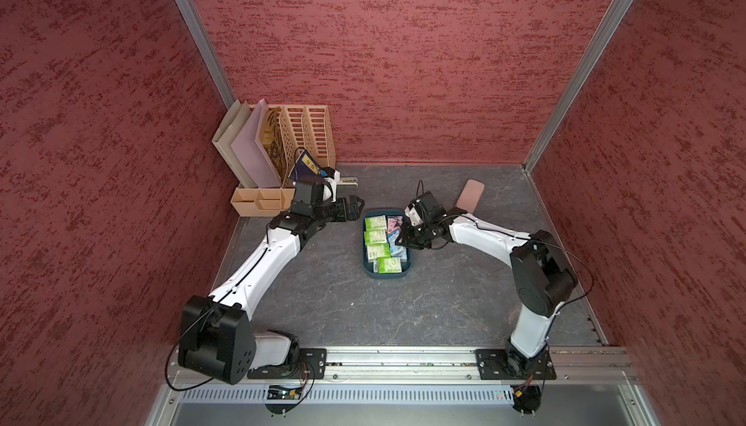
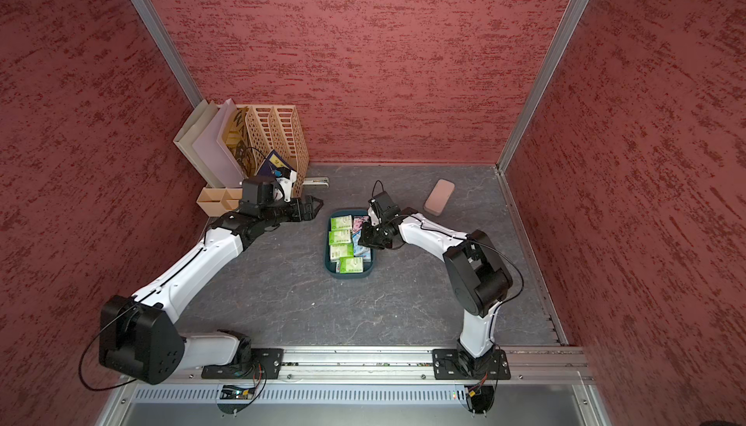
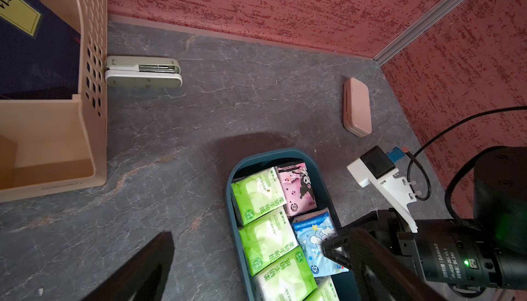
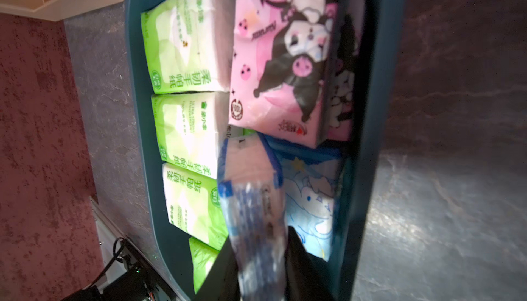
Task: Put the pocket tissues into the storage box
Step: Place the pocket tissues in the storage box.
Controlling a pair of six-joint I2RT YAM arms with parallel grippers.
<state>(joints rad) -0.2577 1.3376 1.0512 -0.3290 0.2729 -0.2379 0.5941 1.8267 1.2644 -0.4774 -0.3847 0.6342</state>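
pocket tissues (image 1: 381, 242) packed in the storage box (image 1: 385, 277)

the packets fill the teal box at the middle of the table (image 1: 323, 290); green-and-white ones sit in a row along one side, pink and light blue beside them; one light blue packet (image 4: 253, 208) stands on edge, blurred, between the jaws of the right gripper (image 1: 405, 238); whether they clamp it cannot be told; the packets look light, soft and slick in plastic wrap, best pinched across the narrow sides; the left gripper (image 1: 357, 209) hovers just beside the box, jaws wide and empty; a pink case (image 1: 470, 194) lies well apart.
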